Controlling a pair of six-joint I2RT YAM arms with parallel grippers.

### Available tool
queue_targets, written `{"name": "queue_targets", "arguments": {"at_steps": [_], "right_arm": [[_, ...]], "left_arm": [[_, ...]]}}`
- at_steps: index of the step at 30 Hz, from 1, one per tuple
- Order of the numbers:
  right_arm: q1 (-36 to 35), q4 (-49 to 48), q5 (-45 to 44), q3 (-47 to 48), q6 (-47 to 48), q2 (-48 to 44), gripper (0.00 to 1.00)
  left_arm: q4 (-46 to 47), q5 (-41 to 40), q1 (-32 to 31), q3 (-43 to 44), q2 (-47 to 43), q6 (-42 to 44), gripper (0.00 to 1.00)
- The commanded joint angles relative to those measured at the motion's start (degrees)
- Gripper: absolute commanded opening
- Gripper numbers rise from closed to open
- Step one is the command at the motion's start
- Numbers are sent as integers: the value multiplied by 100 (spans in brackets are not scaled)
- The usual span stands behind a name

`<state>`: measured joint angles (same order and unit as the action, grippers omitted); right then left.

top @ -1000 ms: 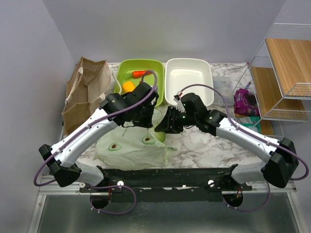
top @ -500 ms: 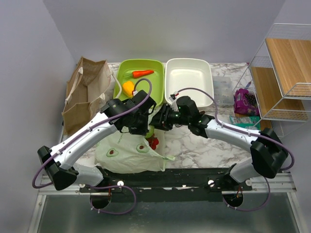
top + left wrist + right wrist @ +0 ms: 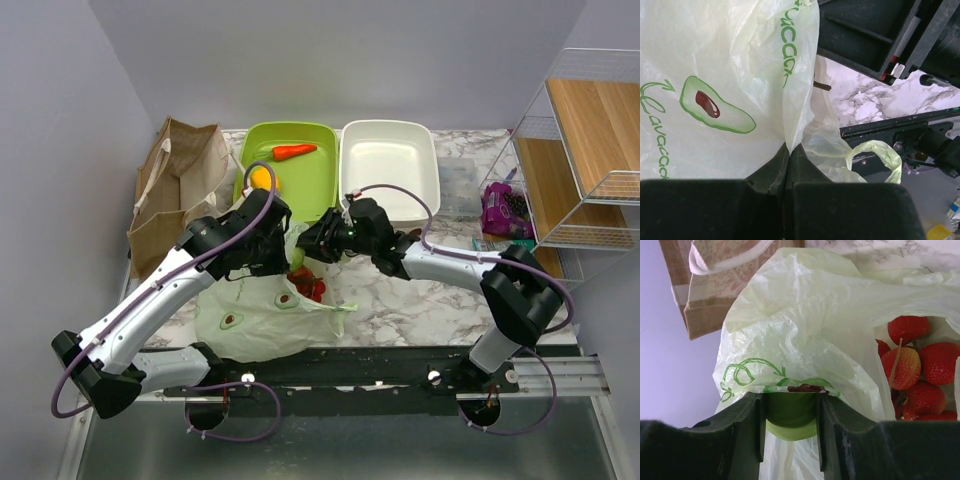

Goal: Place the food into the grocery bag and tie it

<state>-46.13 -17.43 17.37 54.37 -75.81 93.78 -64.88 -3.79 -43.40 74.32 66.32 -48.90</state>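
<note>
Grocery bag [image 3: 255, 320] film is pinched between the fully closed fingers of the left gripper [image 3: 788, 150], which holds one edge of the bag's mouth up off the marble table [image 3: 400, 300]. Just beside it, the right gripper [image 3: 790, 400] is clamped on a round green vegetable [image 3: 790, 416], probably the cabbage, poised at the bag's opening and touching the plastic. A cluster of red lychees [image 3: 912, 375] appears to lie already inside the mouth. Farther back, a yellow pepper [image 3: 262, 178] and a carrot [image 3: 293, 152] sit in the green tub [image 3: 305, 190], with a white tub [image 3: 388, 160] beside it. One loop handle [image 3: 875, 150] hangs loose and untied. By my reading, loading is partly done: the green vegetable must be dropped in, the tub items follow, and tying has not begun.
</note>
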Motion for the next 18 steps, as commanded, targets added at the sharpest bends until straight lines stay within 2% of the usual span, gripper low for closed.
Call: {"name": "queue_targets", "arguments": {"at_steps": [1,3,4,8,12,18], "right_arm": [[-89,-270,-361,280,-238,169,41],[-94,-34,-148,510,-84,318,60],[-89,124,-72,635,28,385,67],[-90,730,170,1050,387,498,85],[-89,1531,282,1460,1012,489,95],[-81,2630,458,1985,1930,545,97]], "left_arm": [[395,279,213,-121,-158,166,0],[535,368,288,-249,-182,237,0],[590,375,318,-328,-190,265,0],[727,546,398,-536,-199,355,0],[764,607,496,-562,-234,430,0],[784,629,654,-524,-175,643,0]]}}
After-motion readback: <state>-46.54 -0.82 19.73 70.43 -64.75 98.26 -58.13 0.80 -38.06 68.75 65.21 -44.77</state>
